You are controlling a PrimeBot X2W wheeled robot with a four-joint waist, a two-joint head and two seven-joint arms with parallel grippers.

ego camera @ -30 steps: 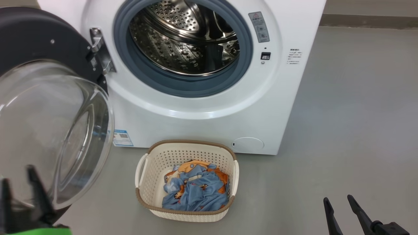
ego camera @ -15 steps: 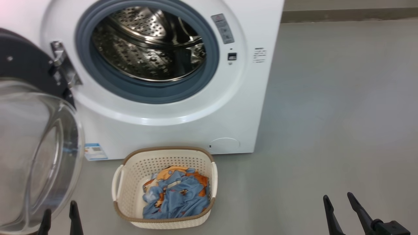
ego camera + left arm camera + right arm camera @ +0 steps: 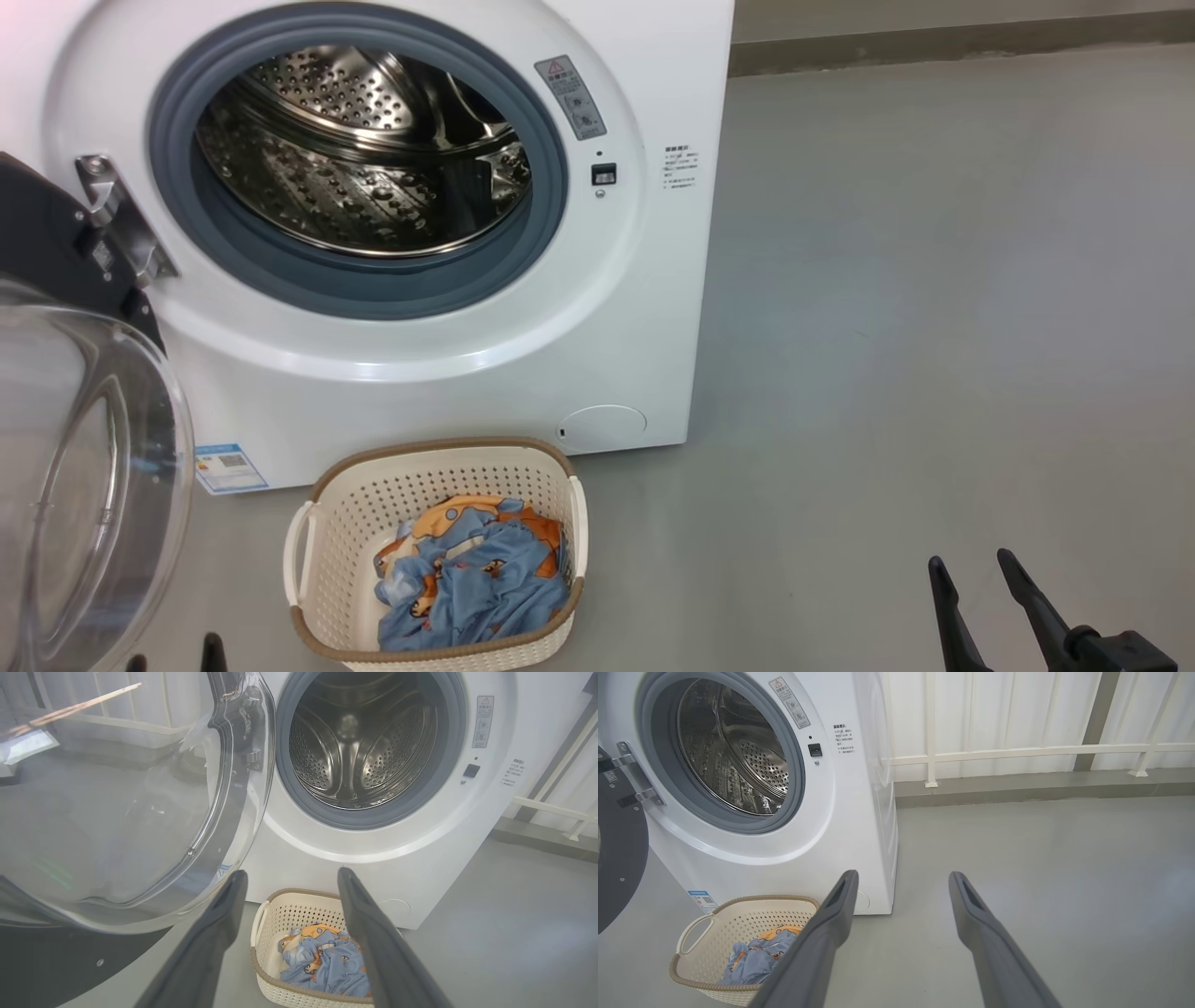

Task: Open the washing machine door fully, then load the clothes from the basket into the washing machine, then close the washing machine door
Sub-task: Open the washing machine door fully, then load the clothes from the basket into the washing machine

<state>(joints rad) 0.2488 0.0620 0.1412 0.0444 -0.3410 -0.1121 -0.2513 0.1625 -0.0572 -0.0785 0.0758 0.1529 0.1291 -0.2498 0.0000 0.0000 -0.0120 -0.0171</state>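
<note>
The white washing machine (image 3: 448, 392) stands with its steel drum (image 3: 355, 159) exposed. Its black door (image 3: 47, 243) with the clear glass bowl (image 3: 84, 485) hangs swung out on the left hinge. On the floor in front sits the cream basket (image 3: 429, 448), with the blue and orange clothes (image 3: 476, 583) lying in it. My left gripper (image 3: 175, 655) is open at the bottom edge, beside the glass bowl and left of the basket. In the left wrist view the left gripper (image 3: 292, 872) is open above the basket (image 3: 299, 893). My right gripper (image 3: 969, 558) is open over the floor, well to the right.
Grey floor (image 3: 934, 327) stretches to the right of the machine. A white railing (image 3: 1017, 751) and a low grey kerb (image 3: 1017, 791) run along the wall behind. The swung-out door (image 3: 117, 812) takes up the space to the left of the basket.
The head camera has turned, so the whole scene has shifted left and down. My left gripper has dropped from in front of the glass bowl to the bottom edge. Door and basket stay put.
</note>
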